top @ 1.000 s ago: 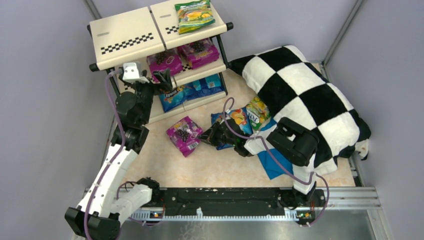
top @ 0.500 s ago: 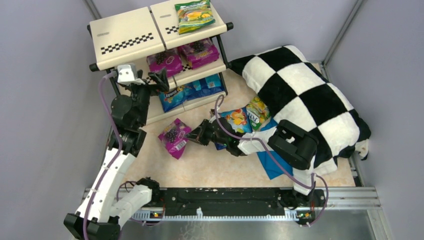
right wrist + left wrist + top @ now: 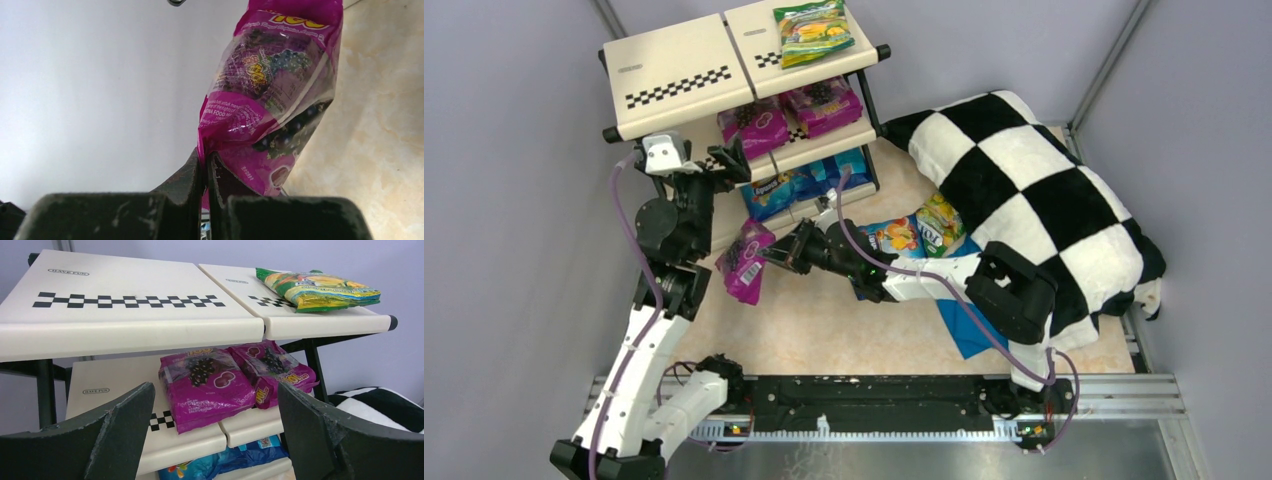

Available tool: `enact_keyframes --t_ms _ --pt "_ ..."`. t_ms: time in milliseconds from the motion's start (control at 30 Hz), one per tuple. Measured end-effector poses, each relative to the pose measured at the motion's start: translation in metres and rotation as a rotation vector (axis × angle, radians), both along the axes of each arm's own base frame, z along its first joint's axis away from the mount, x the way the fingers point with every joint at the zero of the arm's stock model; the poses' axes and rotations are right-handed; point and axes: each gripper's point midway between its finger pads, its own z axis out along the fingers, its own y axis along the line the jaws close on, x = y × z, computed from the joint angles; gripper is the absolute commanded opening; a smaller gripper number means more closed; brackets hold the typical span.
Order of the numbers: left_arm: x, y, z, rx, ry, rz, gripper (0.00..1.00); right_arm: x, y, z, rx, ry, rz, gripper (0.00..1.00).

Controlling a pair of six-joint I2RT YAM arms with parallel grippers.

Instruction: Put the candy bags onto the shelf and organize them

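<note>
My right gripper [image 3: 776, 255] is shut on the edge of a magenta-purple grape candy bag [image 3: 744, 261], lifted off the floor in front of the shelf [image 3: 674, 75]; the bag fills the middle of the right wrist view [image 3: 272, 85]. My left gripper [image 3: 729, 160] is open and empty, facing the middle tier [image 3: 120, 385]. Two magenta bags [image 3: 207, 385] lie on the middle tier, a green-yellow bag [image 3: 320, 289] on the top tier [image 3: 125, 305], blue bags [image 3: 225, 465] on the bottom tier. A blue bag [image 3: 892, 238] and a green-yellow bag [image 3: 941, 226] lie on the floor.
A black-and-white checkered pillow [image 3: 1034, 190] fills the right side. A plain blue cloth [image 3: 974, 330] lies under its near edge. Grey walls enclose the tan floor [image 3: 824, 330]. The left half of the top shelf tier is bare.
My right gripper has carried the magenta bag left, off the floor, toward the shelf's front. My left gripper has shifted slightly left and back, staying open.
</note>
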Motion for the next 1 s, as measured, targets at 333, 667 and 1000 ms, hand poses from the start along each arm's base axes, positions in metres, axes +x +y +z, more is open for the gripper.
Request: enact_keyframes --t_ms 333,667,1000 --pt "0.012 -0.006 -0.012 0.009 0.038 -0.014 0.99 -0.002 -0.045 -0.066 -0.179 0.035 -0.103 0.0" --pt "0.025 -0.035 -0.033 0.068 0.099 -0.064 0.99 -0.014 -0.1 -0.129 -0.445 -0.02 -0.156 0.37" --pt "0.005 -0.053 -0.081 -0.013 0.301 -0.149 0.99 -0.019 -0.112 -0.143 -0.627 -0.204 -0.048 0.72"
